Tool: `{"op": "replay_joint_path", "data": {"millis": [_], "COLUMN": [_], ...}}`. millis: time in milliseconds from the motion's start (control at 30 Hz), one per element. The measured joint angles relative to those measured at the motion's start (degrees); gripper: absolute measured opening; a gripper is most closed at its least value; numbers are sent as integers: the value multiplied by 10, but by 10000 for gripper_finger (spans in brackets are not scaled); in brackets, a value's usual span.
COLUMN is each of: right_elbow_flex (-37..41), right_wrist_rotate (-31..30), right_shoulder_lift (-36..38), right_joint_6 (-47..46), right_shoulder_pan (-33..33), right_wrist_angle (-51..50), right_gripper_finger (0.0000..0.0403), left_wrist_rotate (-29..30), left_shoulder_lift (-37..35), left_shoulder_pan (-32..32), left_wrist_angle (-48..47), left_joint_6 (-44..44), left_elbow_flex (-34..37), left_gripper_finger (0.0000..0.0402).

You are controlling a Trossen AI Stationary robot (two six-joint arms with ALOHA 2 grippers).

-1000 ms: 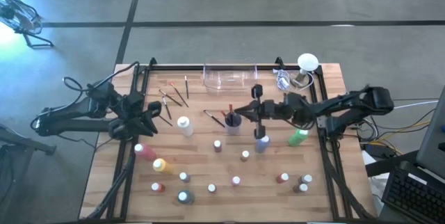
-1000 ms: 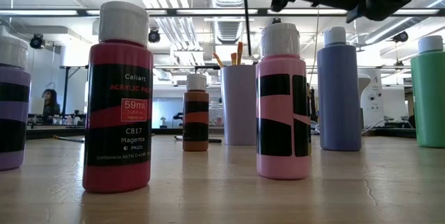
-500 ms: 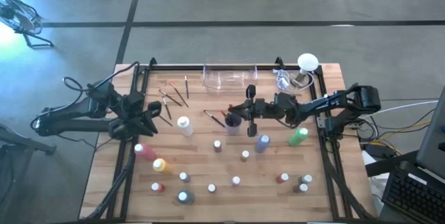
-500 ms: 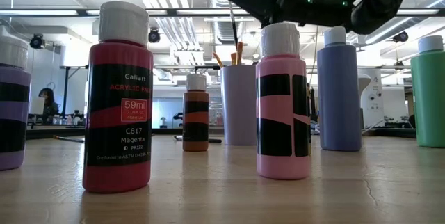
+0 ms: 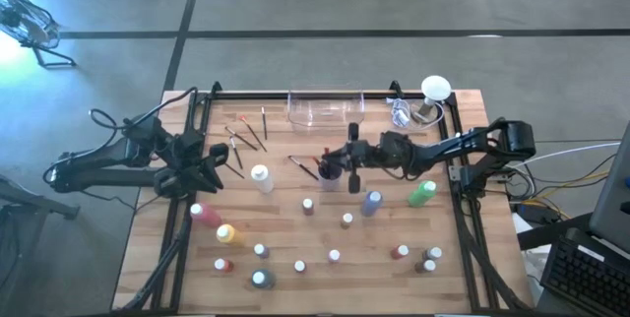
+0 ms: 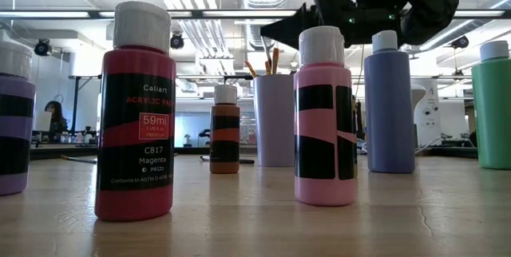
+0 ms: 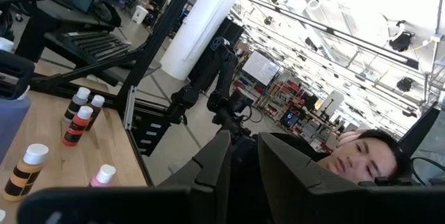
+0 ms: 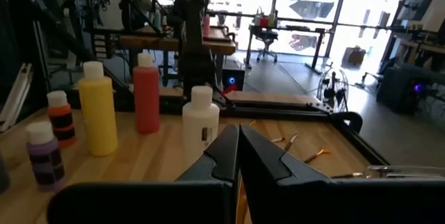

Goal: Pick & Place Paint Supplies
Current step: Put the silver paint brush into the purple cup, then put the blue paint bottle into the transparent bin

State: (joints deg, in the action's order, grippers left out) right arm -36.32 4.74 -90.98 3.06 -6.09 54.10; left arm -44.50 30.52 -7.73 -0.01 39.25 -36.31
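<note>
On the surface [image 5: 148, 258], small bottles [image 5: 335, 255] spread across the near half, a cup [image 5: 329, 173] stands mid-table, and loose brushes [image 5: 248, 136] lie behind, left of a tray [image 5: 326, 106].

Around your right gripper [image 5: 346, 158] the cup [image 5: 329, 172] of brushes sits directly below, with the blue bottle [image 5: 371, 202] and green bottle [image 5: 422, 194] close on the near side. Toward the clear tray [image 5: 325, 106] the wood is open. Loose brushes [image 5: 246, 136] and the white bottle [image 5: 261, 177] crowd your left gripper [image 5: 219, 158].
</note>
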Motion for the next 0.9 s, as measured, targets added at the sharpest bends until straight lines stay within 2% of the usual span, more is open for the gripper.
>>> {"op": "replay_joint_path", "data": {"millis": [333, 633, 900], "right_elbow_flex": [0, 0, -2], "right_wrist_rotate": [-4, -4, -2], "right_shoulder_lift": [0, 1, 1], "right_joint_6": [2, -42, -60], "right_shoulder_pan": [-12, -25, -26], "right_wrist_angle": [-71, -106, -120], "right_gripper_finger": [8, 10, 64], "left_wrist_rotate": [0, 0, 0], "left_shoulder_lift": [0, 0, 0], "left_shoulder_pan": [0, 0, 0], "left_wrist_angle": [0, 0, 0], "left_joint_6": [0, 0, 0], "left_elbow_flex": [0, 0, 0], "left_gripper_finger": [81, 81, 81]}}
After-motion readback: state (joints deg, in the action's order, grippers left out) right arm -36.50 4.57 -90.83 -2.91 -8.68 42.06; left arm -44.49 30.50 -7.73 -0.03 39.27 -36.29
